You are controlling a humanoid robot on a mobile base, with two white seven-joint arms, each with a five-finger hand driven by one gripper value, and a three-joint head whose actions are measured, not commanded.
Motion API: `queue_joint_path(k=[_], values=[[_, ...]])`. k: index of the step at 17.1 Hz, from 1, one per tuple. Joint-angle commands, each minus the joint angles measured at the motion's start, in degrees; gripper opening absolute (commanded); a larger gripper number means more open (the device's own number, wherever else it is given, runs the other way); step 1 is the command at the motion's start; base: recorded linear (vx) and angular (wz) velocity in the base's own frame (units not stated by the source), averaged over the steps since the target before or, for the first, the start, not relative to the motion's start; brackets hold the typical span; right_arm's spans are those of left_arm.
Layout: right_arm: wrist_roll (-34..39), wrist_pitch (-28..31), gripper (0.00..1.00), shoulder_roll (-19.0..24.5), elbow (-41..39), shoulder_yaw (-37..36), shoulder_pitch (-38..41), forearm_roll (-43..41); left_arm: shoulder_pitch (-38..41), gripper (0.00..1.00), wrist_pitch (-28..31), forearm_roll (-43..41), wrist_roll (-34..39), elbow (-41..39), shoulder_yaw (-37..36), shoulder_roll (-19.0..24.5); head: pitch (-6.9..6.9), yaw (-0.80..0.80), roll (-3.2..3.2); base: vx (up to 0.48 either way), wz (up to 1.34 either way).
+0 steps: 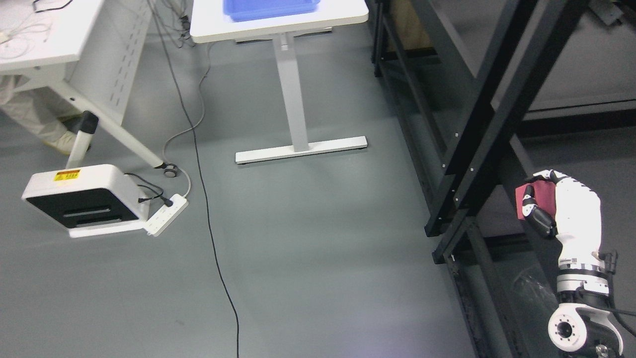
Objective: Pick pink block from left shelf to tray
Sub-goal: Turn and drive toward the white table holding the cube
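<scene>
The white robot right hand (561,209) has its fingers curled tight around the small dark pink square block (534,198), so the block cannot drop. Hand and block are just beside the tall black metal shelf (477,129), clear of its bars. The flat blue plastic tray (271,8) waits on a white table (278,26), close to the shelf, probably the block's next stop.

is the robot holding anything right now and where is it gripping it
Yes. The right hand holds a dark pink rectangular block, with black-tipped fingers curled over its front face and lower edge.
</scene>
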Motion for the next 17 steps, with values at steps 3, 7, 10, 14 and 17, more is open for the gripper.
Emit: queue_joint_path(k=[3, 7, 10, 14, 17], values=[[-0.1, 0.0, 0.01, -1.0, -0.1, -0.1, 0.0, -0.2, -1.3, 1.0, 0.0, -0.1, 0.0, -1.0, 0.0, 1.0, 0.0, 0.0, 0.0, -0.048, 0.54], [0.0, -0.1, 0.01, -1.0, 0.0, 0.0, -0.1, -0.2, -1.3, 1.0, 0.0, -0.1, 0.0, -1.0, 0.0, 1.0, 0.0, 0.0, 0.0, -0.007, 0.37], [0.0, -0.1, 0.01, -1.0, 0.0, 0.0, -0.1, -0.4, -1.3, 1.0, 0.0, -0.1, 0.0, -1.0, 0.0, 1.0, 0.0, 0.0, 0.0, 0.023, 0.27], [0.0, -0.1, 0.01, -1.0, 0.0, 0.1, -0.1, -0.4, -1.3, 1.0, 0.0, -0.1, 0.0, -1.0, 0.0, 1.0, 0.0, 0.0, 0.0, 0.097, 0.34], [0.0, -0.1, 0.02, -1.0, 0.0, 0.1, -0.1, -0.4, -1.3, 1.0, 0.0, -0.1, 0.0, -1.0, 0.0, 1.0, 0.0, 0.0, 0.0, 0.144, 0.46]])
